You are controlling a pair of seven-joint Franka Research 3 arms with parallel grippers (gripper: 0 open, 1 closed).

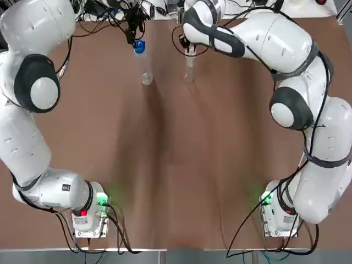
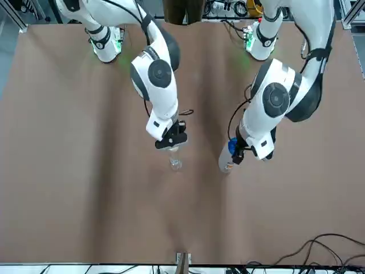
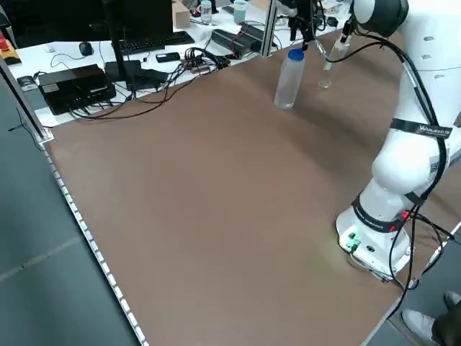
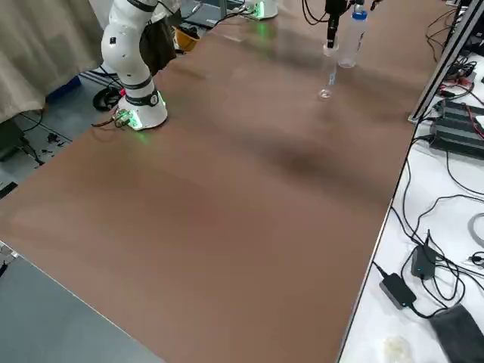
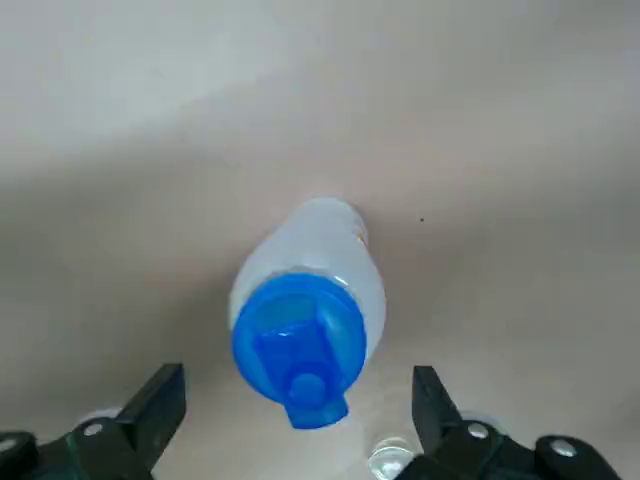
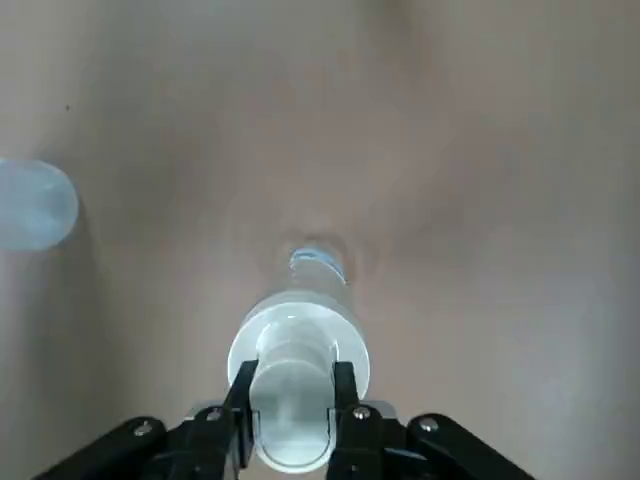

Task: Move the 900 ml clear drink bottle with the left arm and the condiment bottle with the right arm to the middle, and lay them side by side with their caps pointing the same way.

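Both bottles stand upright on the far part of the worktop point(image 1: 176, 165). The left tool point(image 5: 297, 378) hangs wide open straight above the drink bottle point(image 3: 288, 83) — its blue cap point(image 5: 297, 335) is between the fingers, untouched. The right tool point(image 6: 293, 385) is clamped on the condiment bottle point(image 2: 174, 164) at its top.

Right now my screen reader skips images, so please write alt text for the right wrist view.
The right gripper is shut on the top of a clear, upright condiment bottle, seen from above against the brown table. The drink bottle shows blurred, apart.
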